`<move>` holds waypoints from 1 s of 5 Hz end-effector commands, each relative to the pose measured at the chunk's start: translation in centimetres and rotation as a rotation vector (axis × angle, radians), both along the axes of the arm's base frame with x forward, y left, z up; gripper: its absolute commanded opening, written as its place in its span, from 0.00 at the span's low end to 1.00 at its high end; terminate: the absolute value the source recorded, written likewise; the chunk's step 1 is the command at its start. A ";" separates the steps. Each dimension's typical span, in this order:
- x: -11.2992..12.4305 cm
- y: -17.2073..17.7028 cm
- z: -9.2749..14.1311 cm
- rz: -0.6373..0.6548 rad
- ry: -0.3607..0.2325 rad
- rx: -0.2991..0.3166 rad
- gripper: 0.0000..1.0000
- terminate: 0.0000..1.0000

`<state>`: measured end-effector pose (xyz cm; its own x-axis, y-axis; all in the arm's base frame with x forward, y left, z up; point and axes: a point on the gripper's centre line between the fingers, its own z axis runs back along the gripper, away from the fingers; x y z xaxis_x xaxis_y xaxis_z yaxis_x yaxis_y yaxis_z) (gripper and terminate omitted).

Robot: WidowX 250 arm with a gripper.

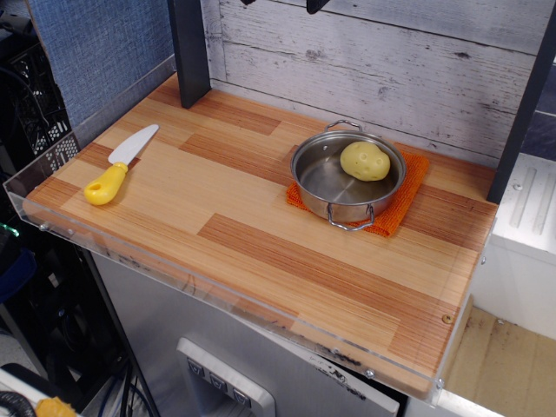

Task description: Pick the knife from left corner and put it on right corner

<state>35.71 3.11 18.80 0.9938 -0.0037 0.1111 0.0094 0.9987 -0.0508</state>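
The knife [122, 165] lies flat on the wooden tabletop near the left corner [54, 198]. Its white blade points to the back right and its yellow handle points to the front left. The right corner [426, 334] is bare striped wood with a small screw [446, 319] and a clear acrylic edge. Only two dark fingertips [317, 4] of my gripper [282, 3] show at the top edge, high above the table's back. They stand apart with the wall visible between them and hold nothing.
A steel pot [347, 178] with a yellow potato [365, 161] in it stands on an orange cloth [408, 195] at the back right. A dark post [189, 52] rises at the back left. A clear acrylic rim [174, 274] runs along the front edge.
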 end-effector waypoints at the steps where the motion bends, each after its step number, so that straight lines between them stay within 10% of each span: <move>1: 0.0 0.0 0.0 0.000 0.000 0.000 1.00 0.00; 5: -7.4 11.9 -6.9 0.169 0.041 0.096 1.00 0.00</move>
